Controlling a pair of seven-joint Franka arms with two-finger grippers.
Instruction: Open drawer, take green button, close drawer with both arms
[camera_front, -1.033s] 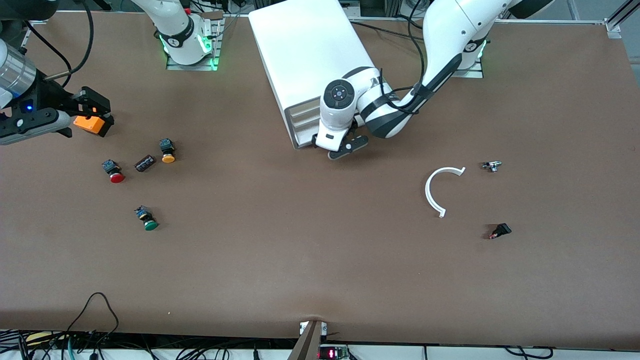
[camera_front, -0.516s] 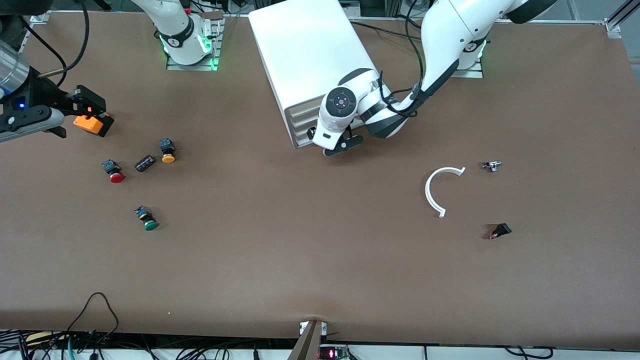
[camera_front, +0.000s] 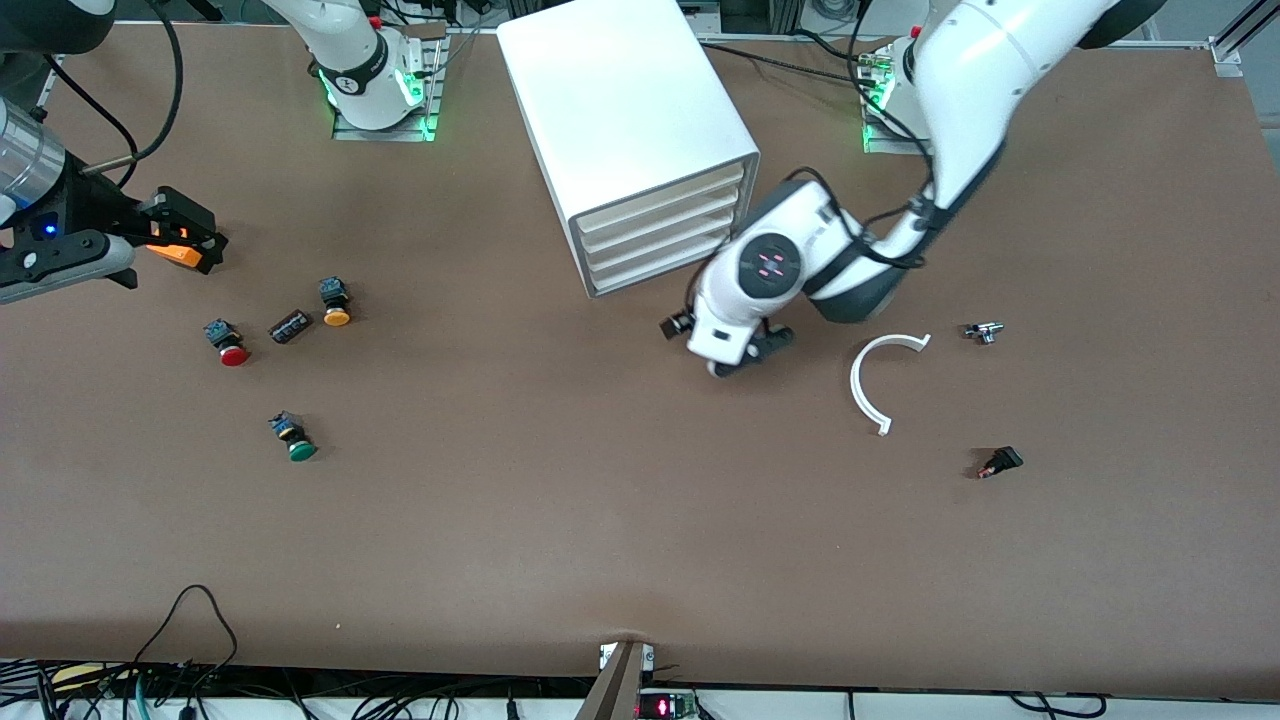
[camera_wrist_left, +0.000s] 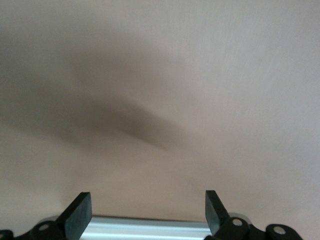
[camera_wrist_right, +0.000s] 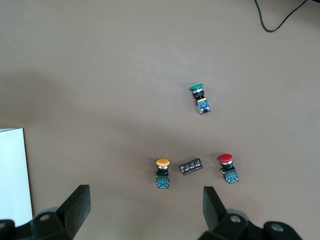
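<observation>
The green-capped button lies on its side on the brown table toward the right arm's end; it also shows in the right wrist view. My right gripper hovers open and empty over the table near that end, its fingers wide apart in the right wrist view. The white drawer cabinet stands at mid-table with its drawers all shut. My left gripper hangs low over bare table beside the cabinet's front, open and empty.
A red-capped button, an orange-yellow-capped button and a small dark block lie close together near the right gripper. A white arc, a small metal part and a small black part lie toward the left arm's end.
My left gripper has drawn away from the cabinet's drawer fronts, toward the white arc and nearer the front camera. The drawer fronts now show, all shut. The right gripper shifted only slightly.
</observation>
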